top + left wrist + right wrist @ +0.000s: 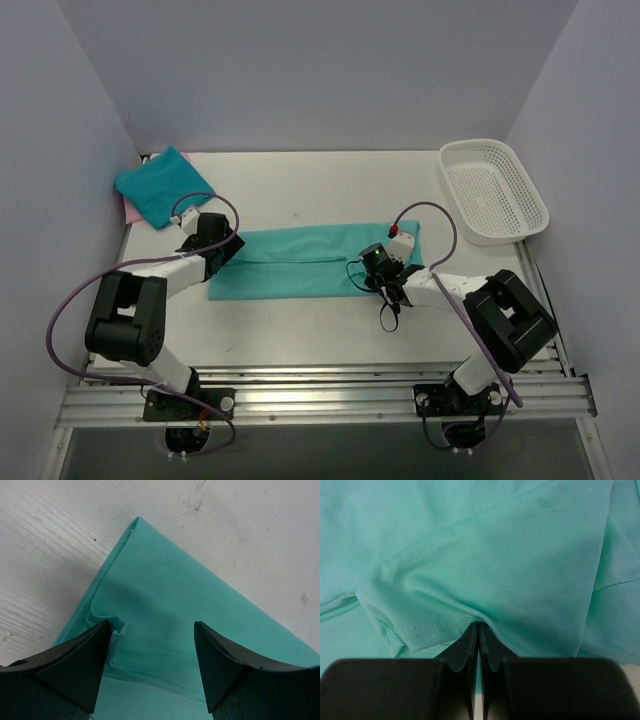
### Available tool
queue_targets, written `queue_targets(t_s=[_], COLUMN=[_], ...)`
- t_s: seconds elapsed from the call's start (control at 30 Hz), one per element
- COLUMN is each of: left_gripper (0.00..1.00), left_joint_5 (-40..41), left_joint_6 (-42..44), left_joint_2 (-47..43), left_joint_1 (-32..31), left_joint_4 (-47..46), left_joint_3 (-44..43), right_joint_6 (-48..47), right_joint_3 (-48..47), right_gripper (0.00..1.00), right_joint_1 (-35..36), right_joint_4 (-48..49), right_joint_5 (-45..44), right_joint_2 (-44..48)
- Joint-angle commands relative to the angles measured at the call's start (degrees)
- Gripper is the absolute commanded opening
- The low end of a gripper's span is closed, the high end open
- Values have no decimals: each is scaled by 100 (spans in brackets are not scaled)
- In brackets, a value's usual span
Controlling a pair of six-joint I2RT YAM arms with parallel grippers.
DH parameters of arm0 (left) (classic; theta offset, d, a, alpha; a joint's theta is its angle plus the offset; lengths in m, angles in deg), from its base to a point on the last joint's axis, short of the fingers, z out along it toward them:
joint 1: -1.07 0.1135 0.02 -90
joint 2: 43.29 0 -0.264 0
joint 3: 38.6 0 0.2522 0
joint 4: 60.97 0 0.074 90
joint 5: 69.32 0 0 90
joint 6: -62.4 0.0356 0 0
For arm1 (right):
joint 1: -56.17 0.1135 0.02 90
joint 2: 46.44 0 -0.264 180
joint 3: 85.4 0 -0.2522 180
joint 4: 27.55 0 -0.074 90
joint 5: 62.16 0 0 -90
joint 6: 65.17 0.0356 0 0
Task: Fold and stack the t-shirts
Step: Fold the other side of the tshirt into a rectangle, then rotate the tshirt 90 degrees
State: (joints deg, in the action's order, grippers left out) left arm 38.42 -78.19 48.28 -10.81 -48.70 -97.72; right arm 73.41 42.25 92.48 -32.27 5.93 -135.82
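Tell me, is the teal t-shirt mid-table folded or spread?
Partly folded: the teal t-shirt lies as a long narrow band with doubled layers at its corner, not a compact square.

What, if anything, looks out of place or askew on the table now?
Nothing spilled or damaged. The folded teal t-shirt in the far left corner sits skewed to the table edges, a pink one peeking out beneath it.

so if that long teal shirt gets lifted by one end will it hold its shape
Probably not: the folded teal mesh-knit t-shirt puckers into soft creases where the right gripper pinches it, so it would likely drape and unfold. The thin cloth looks light. Pushed, it would probably bunch, as its corner already wrinkles.
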Motion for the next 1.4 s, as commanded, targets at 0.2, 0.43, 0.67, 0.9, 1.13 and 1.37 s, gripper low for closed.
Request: queue_targets(t_s=[0.2, 0.43, 0.67, 0.9, 1.13, 1.37], left_gripper=[76, 76, 76, 76, 76, 76], left_joint_5=[54, -16, -68, -104, -104, -157], left_joint_6=[23, 14, -12, -13, -21, -39], left_joint_2=[-7, -95, -263, -157, -359, -579], left_joint_1=[10, 1, 1, 1, 10, 1], left_joint_4=[-35, -9, -175, -79, -35, 18], left_joint_3=[-227, -227, -78, -192, -139, -78], right_joint_6=[20, -6, -191, -252, -375, -498], right_joint_3=[159, 141, 1, -798, -2537, -4866], right_gripper=[0, 0, 0, 0, 0, 0], right_joint_1=[42, 16, -511, -687, -889, -1214], right_joint_4=[476, 485, 933, 863, 512, 292], right_joint_5=[336, 337, 969, 1171, 1461, 1848], right_joint_2=[-720, -668, -1133, -1520, -2502, -3944])
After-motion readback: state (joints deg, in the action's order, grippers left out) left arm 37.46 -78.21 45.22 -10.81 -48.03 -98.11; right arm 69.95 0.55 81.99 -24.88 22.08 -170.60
